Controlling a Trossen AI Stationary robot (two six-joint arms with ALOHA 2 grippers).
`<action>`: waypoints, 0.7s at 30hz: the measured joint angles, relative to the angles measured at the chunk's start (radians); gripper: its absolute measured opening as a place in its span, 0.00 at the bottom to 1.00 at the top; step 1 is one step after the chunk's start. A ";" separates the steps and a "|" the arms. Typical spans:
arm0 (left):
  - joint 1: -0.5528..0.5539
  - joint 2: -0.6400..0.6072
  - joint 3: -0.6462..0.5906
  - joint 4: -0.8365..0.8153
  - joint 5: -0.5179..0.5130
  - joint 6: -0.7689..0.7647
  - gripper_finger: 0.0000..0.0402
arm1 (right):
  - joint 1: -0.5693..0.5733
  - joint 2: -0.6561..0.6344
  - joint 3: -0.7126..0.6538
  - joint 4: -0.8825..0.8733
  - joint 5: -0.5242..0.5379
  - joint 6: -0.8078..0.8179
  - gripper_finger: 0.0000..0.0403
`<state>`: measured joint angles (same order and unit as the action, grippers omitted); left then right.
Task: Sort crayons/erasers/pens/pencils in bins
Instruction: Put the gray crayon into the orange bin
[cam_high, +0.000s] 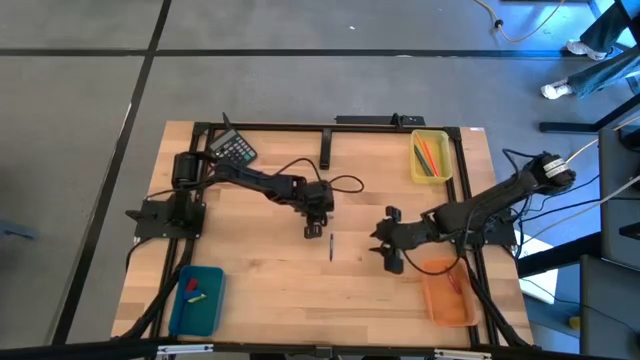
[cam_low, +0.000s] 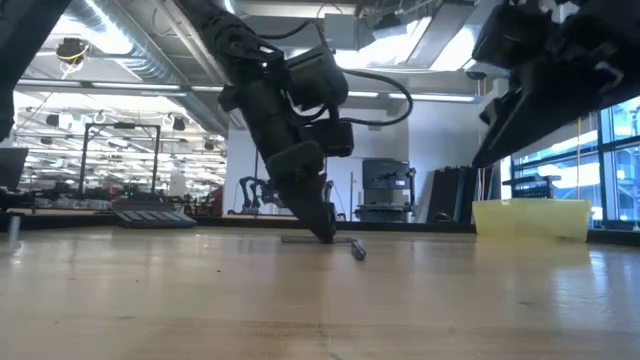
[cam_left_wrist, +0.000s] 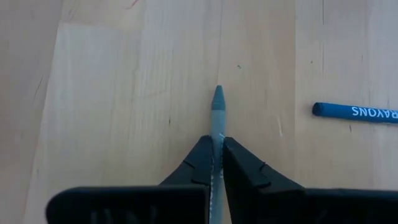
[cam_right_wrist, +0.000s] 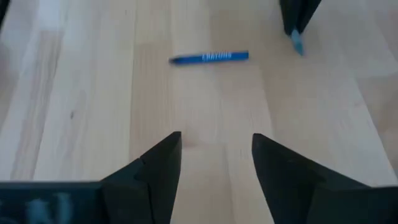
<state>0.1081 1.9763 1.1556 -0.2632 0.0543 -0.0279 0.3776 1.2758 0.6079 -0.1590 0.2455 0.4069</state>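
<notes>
My left gripper (cam_high: 315, 232) is near the table's middle, shut on a slim grey-teal stick with a pointed tip (cam_left_wrist: 217, 102). A blue stick lettered "CRAYONS" (cam_high: 331, 247) lies flat on the wood just beside it, toward the right; it also shows in the left wrist view (cam_left_wrist: 356, 112) and the right wrist view (cam_right_wrist: 209, 57). My right gripper (cam_high: 385, 246) is open and empty, right of the blue stick, above the table. The yellow bin (cam_high: 445, 160) holds orange and green crayons (cam_high: 428, 155). The teal bin (cam_high: 213, 310) holds small erasers (cam_high: 195, 290). The orange bin (cam_high: 440, 305) holds a red piece (cam_high: 455, 283). My left gripper pinches the grey-teal stick's shaft (cam_left_wrist: 217, 134) between its two fingers, which lie along the stick. The pointed end sticks out beyond the fingertips. The fingers slant down toward the right, low over the wood (cam_low: 325, 232). Whether the tip touches the table, I cannot tell.
A black calculator (cam_high: 235, 150) lies at the far left. The yellow bin is at the far right, the orange bin at the near right edge, the teal bin at the near left. A black frame (cam_high: 330, 128) runs along the table's edges.
</notes>
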 joint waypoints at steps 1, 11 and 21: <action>0.000 -0.009 -0.014 0.022 0.000 -0.010 0.03 | -0.008 0.000 -0.018 0.039 0.003 -0.002 0.49; -0.081 -0.176 -0.099 0.169 -0.114 -0.037 0.03 | -0.049 0.000 -0.077 0.294 0.203 0.005 0.49; -0.216 -0.310 -0.098 0.205 -0.276 -0.073 0.03 | -0.024 0.000 -0.077 0.559 0.207 -0.047 0.49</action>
<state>-0.1074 1.6662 1.0576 -0.0583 -0.2219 -0.1009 0.3535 1.2758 0.5312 0.3997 0.4526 0.3596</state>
